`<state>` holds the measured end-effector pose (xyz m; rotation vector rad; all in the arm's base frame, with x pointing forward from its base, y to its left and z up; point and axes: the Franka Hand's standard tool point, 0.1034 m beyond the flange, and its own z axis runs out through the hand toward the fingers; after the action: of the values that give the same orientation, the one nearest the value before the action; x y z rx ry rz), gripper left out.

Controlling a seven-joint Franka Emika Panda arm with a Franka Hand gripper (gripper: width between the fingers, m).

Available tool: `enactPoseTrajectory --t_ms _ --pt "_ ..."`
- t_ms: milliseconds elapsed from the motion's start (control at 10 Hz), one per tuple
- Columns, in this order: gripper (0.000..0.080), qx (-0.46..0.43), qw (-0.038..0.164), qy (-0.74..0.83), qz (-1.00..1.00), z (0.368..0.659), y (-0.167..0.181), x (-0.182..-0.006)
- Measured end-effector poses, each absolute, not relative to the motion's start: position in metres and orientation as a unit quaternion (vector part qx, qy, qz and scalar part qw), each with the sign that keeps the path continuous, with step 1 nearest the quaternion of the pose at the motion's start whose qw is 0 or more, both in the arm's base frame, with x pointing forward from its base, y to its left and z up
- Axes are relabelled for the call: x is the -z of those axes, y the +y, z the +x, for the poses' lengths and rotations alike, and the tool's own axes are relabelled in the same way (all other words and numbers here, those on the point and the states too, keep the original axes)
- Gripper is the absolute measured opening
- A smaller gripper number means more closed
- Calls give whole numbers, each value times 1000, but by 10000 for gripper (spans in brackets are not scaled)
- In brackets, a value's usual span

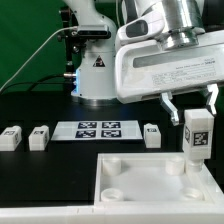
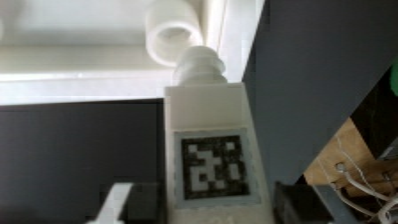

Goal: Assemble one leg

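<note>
Gripper [image 1: 193,106]: clamped on the leg, one finger [image 1: 172,104] on each side of its upper end, so it's only as far apart as the block is wide.
Leg [image 1: 197,136]: hanging upright in the grip with its black-and-white tag facing the exterior camera. Its lower end is at the near corner of the tray, on the exterior view's right. Honestly can't tell if it's touching the corner or somewhere above it.
Wrist view: same leg [image 2: 210,150] fills the middle of the shot, tag plainly readable, pretty blurry otherwise.
Stub [image 2: 199,66]: rounded white end of the leg, showing just beside a round socket [image 2: 169,38] in the tray's corner. Can't make out whether it's in contact.
Tray [image 1: 125,192]: big white square piece with a raised rim and round sockets at the corners, lying flat on the black table [image 1: 40,175], nearest the exterior camera.
Spare legs: three more blocks on the table behind the tray. One spare leg [image 1: 152,133] is just off the marker board on the exterior view's right. A second spare leg [image 1: 38,137] and a third spare leg [image 1: 10,137] are on the exterior view's left.
Marker board [image 1: 95,130]: flat on the table between those spares, well apart from the held leg.
Arm base [image 1: 95,70]: white, standing behind the marker board.
</note>
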<state>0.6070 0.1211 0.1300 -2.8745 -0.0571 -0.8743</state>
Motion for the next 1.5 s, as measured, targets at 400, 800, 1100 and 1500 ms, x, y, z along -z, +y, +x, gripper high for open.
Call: enactPoseTrajectory --t_ms 400,800,1100,1500 --pt "291 287 62 -19 -956 606 113 -112" --pt "291 280 62 -16 -958 606 110 -99" --pt "291 283 63 -16 -957 612 112 -99" --pt "291 290 64 -18 -955 611 116 -92"
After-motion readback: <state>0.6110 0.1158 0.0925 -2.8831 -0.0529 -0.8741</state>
